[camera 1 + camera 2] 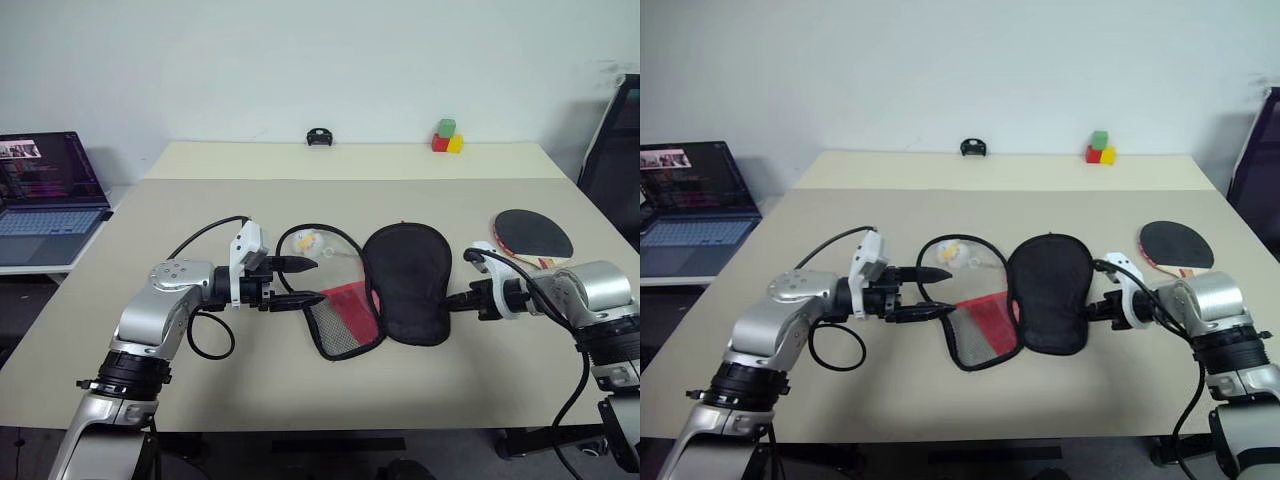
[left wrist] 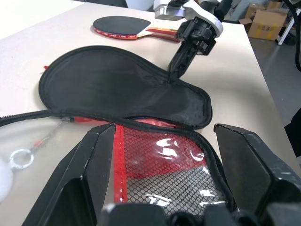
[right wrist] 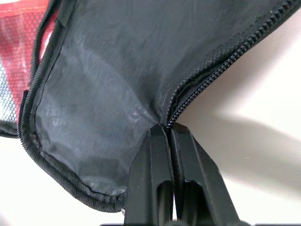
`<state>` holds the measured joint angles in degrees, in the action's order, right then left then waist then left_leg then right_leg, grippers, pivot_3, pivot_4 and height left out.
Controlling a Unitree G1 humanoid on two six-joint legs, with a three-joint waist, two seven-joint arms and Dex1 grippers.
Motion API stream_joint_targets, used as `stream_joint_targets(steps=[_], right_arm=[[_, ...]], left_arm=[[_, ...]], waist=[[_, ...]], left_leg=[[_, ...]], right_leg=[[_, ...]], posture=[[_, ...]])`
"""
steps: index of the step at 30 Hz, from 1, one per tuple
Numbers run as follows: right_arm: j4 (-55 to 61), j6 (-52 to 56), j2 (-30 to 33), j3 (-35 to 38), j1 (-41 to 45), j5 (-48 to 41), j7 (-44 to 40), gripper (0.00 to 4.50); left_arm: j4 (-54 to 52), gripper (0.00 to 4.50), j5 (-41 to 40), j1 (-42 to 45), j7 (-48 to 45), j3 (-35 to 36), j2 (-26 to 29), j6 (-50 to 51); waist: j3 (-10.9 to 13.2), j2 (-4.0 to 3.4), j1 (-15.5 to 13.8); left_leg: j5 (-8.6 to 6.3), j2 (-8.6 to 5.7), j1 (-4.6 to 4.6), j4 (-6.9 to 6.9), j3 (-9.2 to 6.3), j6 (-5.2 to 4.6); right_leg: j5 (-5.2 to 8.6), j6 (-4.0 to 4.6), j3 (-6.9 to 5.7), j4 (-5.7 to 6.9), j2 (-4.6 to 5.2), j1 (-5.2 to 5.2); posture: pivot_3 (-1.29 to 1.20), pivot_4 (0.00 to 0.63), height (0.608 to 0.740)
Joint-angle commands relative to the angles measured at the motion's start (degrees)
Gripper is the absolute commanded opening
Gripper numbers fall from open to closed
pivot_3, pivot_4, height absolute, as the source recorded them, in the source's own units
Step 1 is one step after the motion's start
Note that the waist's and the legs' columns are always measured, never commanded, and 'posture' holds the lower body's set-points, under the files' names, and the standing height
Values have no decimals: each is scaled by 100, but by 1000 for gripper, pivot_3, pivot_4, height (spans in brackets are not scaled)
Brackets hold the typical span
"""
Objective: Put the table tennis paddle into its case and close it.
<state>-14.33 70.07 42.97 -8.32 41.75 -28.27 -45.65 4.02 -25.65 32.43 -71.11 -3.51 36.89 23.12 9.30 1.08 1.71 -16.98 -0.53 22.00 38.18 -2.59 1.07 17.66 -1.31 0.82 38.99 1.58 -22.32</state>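
The case lies open in the middle of the table, its black flap (image 1: 407, 285) spread to the right and its red mesh half (image 1: 345, 318) to the left. A small white ball charm (image 1: 308, 243) rests inside the rim of the left half, at the back. My right gripper (image 3: 164, 129) is shut on the zipper rim of the black flap at its right edge (image 1: 452, 300). My left gripper (image 1: 312, 281) is open at the left edge of the mesh half, its fingers (image 2: 89, 174) standing to either side of it. The table tennis paddle (image 1: 532, 235) lies flat, black face up, behind my right arm.
A laptop (image 1: 45, 195) stands open on a side desk at the left. Coloured blocks (image 1: 446, 137) and a small black object (image 1: 319, 137) sit at the far edge of the table (image 1: 300, 400). A black cable loops by my left arm.
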Motion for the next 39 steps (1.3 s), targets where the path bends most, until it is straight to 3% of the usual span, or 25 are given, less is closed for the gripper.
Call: stream_joint_targets(steps=[1, 22, 25, 36, 39], right_arm=[[-148, -239, 210, -5, 193, 177, -230, 35], [-632, -368, 18, 489, 272, 418, -119, 35], [-685, -359, -56, 585, 281, 480, 23, 600], [-517, -366, 16, 668, 81, 493, 56, 4303], [-508, -362, 14, 673, 77, 497, 54, 4443]], left_arm=[[-24, 3663, 8, 171, -91, 26, -5, -129], [274, 3663, 149, 340, -139, -34, -69, -352], [296, 3663, 174, 342, -130, -15, -74, -365], [308, 3663, 201, 322, -101, 24, -72, -386], [311, 3663, 200, 322, -102, 23, -71, -392]], waist=[[0, 0, -3], [0, 0, -1], [0, 0, 4], [1, -2, 1], [1, -2, -2]], left_leg=[[0, 0, 0, 0, 0, 0], [0, 0, 1, 2, 0, 0], [0, 0, 0, 2, 0, 1], [0, 0, 0, 7, 1, 1], [0, 0, 1, 14, 0, 0]], right_leg=[[0, 0, 0, 0, 0, 0], [0, 0, 0, 1, 0, 0], [0, 0, 0, 2, 0, 0], [0, 0, 1, 5, 0, 0], [0, 0, 1, 6, 0, 3]], posture=[[0, 150, 740], [0, 150, 740], [0, 150, 740], [0, 150, 740], [0, 150, 740]])
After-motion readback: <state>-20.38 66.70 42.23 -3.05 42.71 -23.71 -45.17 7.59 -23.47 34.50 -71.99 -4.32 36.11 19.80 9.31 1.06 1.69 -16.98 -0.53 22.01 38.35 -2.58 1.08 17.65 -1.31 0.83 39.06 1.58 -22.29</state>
